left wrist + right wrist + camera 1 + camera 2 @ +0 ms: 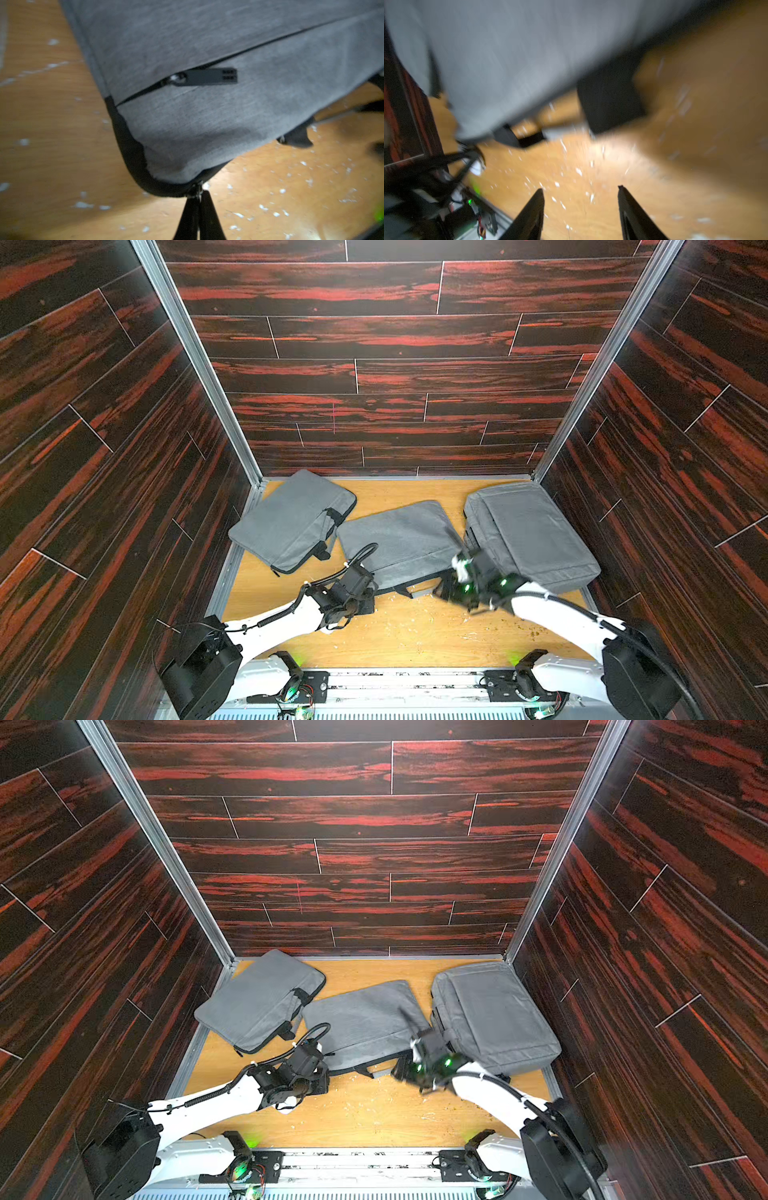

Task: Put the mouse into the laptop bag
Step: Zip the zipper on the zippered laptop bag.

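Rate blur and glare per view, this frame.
Right wrist: heavy motion smear on bag and table, bright glare mid-table, right gripper crisp. Left wrist: slightly soft, zip tab legible. Both top views: sharp, no glare, except the blurred right arm.

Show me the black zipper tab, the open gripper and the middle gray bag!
black zipper tab [209, 76]: left wrist view, middle of the flat tab.
right gripper [580, 188]: right wrist view, gap between its open fingertips.
middle gray laptop bag [399, 539]: a top view, its flat top fabric.
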You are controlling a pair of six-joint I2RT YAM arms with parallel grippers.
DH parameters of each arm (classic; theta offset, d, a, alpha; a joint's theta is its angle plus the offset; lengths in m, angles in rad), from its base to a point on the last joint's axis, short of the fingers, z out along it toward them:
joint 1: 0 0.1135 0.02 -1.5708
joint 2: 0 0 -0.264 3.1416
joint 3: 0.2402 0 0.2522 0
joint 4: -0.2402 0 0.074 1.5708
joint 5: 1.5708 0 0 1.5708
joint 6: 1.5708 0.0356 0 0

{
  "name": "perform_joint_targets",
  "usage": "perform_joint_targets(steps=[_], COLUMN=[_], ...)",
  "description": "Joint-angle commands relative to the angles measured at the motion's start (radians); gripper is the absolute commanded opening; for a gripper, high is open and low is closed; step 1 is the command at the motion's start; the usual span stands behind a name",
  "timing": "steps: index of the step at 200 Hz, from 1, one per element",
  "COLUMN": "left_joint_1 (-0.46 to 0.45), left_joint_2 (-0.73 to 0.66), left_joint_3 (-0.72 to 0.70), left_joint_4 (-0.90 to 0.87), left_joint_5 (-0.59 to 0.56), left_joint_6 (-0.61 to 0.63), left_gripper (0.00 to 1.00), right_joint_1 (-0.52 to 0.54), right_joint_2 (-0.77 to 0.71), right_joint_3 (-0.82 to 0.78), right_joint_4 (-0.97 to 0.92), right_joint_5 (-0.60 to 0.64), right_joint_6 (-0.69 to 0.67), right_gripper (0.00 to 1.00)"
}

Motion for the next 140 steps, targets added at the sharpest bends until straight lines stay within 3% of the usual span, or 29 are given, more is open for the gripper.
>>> perform_joint_targets(steps=[1,55,110,140], left_joint_1=[-0.039,-0.143,-0.223,-0.231], left_joint_2=[0.004,0.063,0.141,0.132], left_joint_3=[0.037,0.055,0.118,0.130], left_joint_4=[0.044,0.088,0.117,0.116], left_joint_5=[-0.004,-0.010,-0.008,-0.004], left_joint_6=[-0.035,-0.083,-0.092,-0.086], left_gripper=[0.00,0.00,0.00,0.00], right_joint_1=[0.071,0.119,0.127,0.126], right_joint_2=[0.012,0.081,0.209,0.249], right_joint_3=[-0.029,-0.081,-0.049,-0.088], right_joint_4=[0.182,0.487,0.576,0.678], right_joint_5=[0.015,0.009,0.007,-0.013], right_joint_6=[0.167,0.279,0.327,0.365], right_gripper=[0.59,0.62,0.63,0.55])
